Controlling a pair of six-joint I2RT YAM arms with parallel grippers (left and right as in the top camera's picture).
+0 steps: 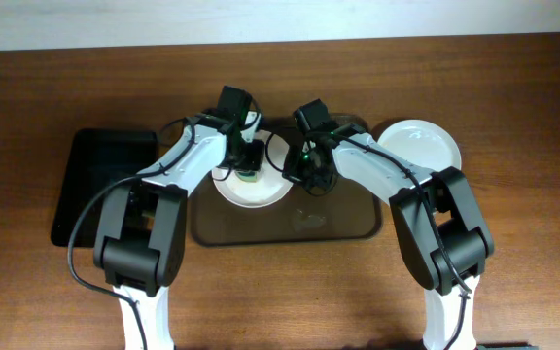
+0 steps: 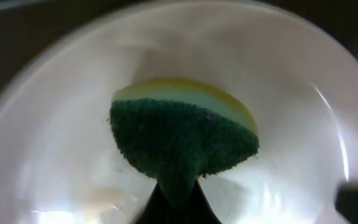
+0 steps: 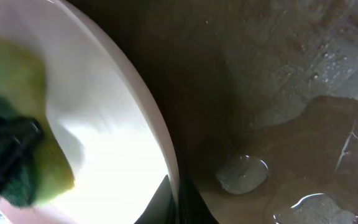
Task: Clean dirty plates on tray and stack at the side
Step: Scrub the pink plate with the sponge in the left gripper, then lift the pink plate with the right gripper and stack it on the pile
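A white plate (image 1: 251, 192) lies on the left part of the dark brown tray (image 1: 343, 226). My left gripper (image 1: 248, 161) is shut on a green-and-yellow sponge (image 2: 185, 134) pressed to the inside of that plate (image 2: 55, 124); a faint yellowish smear (image 2: 104, 198) shows near the sponge. My right gripper (image 1: 304, 167) is shut on the plate's right rim (image 3: 160, 134), one finger on each side. The sponge also shows in the right wrist view (image 3: 17, 118). Another white plate (image 1: 418, 146) lies on the table beside the tray's far right corner.
A smaller glossy black tray (image 1: 100, 185) lies on the table at the left. Water drops and puddles (image 3: 244, 173) sit on the brown tray's floor right of the held plate.
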